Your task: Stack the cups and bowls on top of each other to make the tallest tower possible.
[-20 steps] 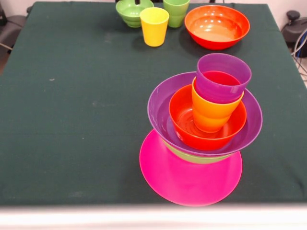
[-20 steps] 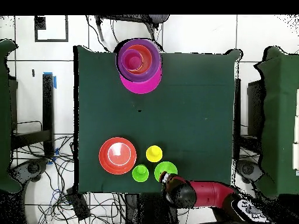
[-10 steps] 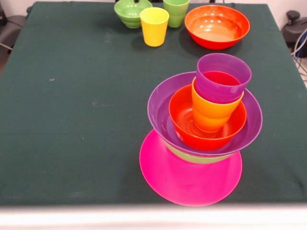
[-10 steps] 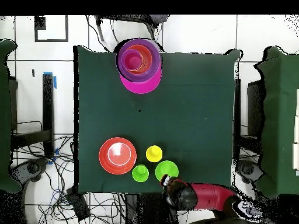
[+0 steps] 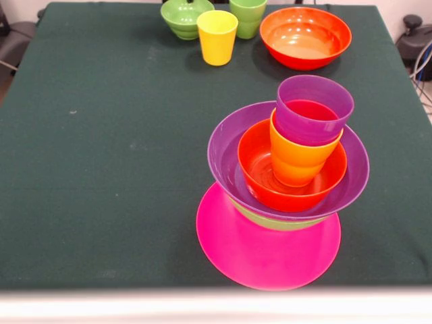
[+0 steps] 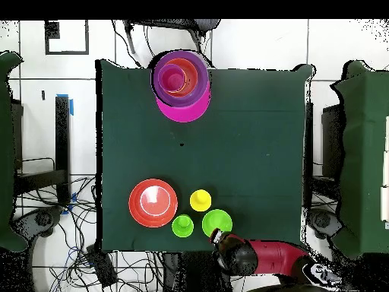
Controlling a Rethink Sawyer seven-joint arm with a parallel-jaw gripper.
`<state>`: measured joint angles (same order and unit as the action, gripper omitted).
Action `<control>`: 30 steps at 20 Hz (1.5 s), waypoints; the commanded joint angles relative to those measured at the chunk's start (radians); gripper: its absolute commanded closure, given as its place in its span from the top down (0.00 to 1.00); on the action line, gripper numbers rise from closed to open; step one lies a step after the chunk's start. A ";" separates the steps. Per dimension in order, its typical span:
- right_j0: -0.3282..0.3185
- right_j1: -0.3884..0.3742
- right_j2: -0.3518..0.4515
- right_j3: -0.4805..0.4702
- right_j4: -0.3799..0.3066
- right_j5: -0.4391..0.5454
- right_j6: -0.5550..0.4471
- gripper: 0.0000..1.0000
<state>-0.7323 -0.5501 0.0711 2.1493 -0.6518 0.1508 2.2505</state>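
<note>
Dark green cloth covers the table [image 5: 101, 169], and no writing or label shows on anything. At its near edge stands the tower [image 5: 287, 196]: pink plate [image 5: 256, 256], light green bowl [image 5: 273, 221], purple bowl [image 5: 223, 155], orange-red bowl [image 5: 253, 162], orange cup [image 5: 297, 162], purple cup [image 5: 314, 108]. Along the far edge sit a yellow cup [image 5: 217, 37], ribbed green bowl [image 5: 182, 17], green cup [image 5: 248, 15] and second orange-red bowl [image 5: 305, 37]. The gripper [image 6: 219, 237] hangs just beside the ribbed bowl; whether its claw is apart or together cannot be told.

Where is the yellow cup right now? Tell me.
In the front view the yellow cup stands at the table's far edge, just in front of the ribbed green bowl and the light green cup.
</note>
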 commanded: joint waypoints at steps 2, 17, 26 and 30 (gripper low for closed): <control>-0.001 0.034 0.074 -0.116 -0.054 -0.035 -0.021 1.00; 0.018 0.094 0.030 -0.185 -0.089 -0.111 0.005 1.00; -0.022 0.111 0.060 -0.166 -0.100 -0.209 0.018 0.00; -0.050 0.109 0.080 -0.152 -0.079 -0.218 0.032 0.00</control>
<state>-0.7660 -0.4926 0.0620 2.0988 -0.6871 0.0201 2.2505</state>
